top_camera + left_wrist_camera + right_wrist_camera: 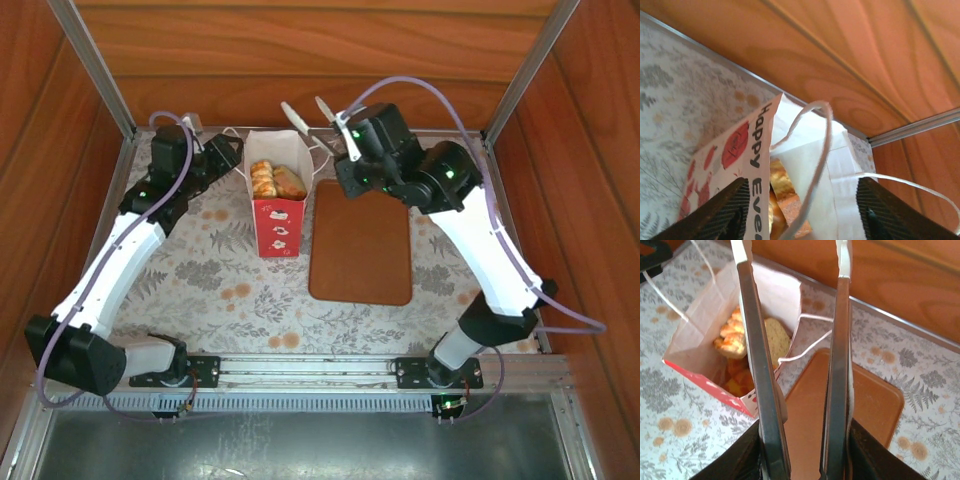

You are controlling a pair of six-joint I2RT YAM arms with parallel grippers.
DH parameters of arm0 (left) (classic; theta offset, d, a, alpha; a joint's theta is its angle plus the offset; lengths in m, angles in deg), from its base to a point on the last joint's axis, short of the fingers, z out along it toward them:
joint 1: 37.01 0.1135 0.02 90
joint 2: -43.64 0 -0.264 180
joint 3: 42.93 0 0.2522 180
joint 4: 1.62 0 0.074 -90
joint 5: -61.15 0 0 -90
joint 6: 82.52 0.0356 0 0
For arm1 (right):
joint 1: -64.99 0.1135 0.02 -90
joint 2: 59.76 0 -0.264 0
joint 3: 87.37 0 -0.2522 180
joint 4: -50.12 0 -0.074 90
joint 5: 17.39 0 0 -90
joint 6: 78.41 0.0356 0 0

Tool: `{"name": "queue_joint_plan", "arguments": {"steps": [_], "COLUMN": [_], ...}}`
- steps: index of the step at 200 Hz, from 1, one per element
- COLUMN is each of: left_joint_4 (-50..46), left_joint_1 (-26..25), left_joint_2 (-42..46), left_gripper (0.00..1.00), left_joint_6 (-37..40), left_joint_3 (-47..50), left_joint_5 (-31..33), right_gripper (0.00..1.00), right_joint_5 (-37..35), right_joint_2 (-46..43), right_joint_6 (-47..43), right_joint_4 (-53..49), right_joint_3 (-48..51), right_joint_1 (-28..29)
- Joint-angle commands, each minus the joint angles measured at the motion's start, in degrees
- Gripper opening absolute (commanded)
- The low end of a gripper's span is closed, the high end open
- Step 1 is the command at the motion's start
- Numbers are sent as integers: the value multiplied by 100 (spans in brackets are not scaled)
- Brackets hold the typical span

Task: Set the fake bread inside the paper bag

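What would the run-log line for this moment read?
fake bread: inside paper bag | bag: upright | left gripper: open at bag | right gripper: holding tongs

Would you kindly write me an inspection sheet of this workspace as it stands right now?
Surface: table under a floral cloth, lying flat.
Job's things: paper bag upright with its mouth open; bread inside it.
Clutter: brown board lying flat right of the bag.
Grippers: left gripper open, fingers left of the bag, by its left handle; right gripper open a little, tongs between its fingers, above the bag's far right corner.
Cables: purple cable arching over the right gripper, away from the bag.
Surroundings: wooden walls and metal posts.
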Motion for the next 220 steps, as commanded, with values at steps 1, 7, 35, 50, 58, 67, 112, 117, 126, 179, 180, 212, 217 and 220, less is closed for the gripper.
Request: {"name": "queue_joint_plan", "arguments": {"steps": [1,7,35,50,58,67,112,117,126,179,180,212,217,220], "left_joint_4": [-121,-149,-194,-194,-196,-194,411,545,656,312,301,198,195,195], "left_joint_1": [64,80,139,152,151,167,178,178,184,261,268,291,293,301], "left_joint_2": [369,469,1025,1331,1496,1658,2495,2570,2683,3001,3007,3150,3161,3174], "left_gripper": [67,68,73,76,77,81,95,96,97,97,97,97,97,97], "left_joint_6": [280,331,569,637,651,607,-518,-673,-912,-1278,-1276,-1201,-1171,-1152], "left_joint_3": [-27,10,336,603,792,1024,2478,2663,2933,3570,3576,3592,3591,3585], "left_joint_5": [320,393,941,1277,1470,1726,2343,2339,2358,2626,2627,2762,2794,2809], "right_gripper": [40,40,40,40,40,40,40,40,41,42,41,42,43,43], "right_joint_5": [-187,-256,-316,-369,-458,-543,-509,-466,-412,-87,-83,98,133,153], "right_joint_2": [-485,-624,-1366,-1772,-1981,-2184,-2742,-2733,-2671,-1705,-1684,-1401,-1406,-1412], "right_joint_6": [-7,35,346,441,469,462,705,762,888,1570,1585,1964,2026,2064], "right_joint_4": [566,652,984,1110,1221,1370,2545,2678,2859,3035,3022,2661,2653,2649], "right_joint_3": [412,598,1576,2294,2754,3304,5843,6074,6424,7199,7195,7290,7354,7393], "right_joint_1": [-224,-306,-801,-1048,-1152,-1249,-1302,-1302,-1301,-1284,-1284,-1155,-1118,-1093]}}
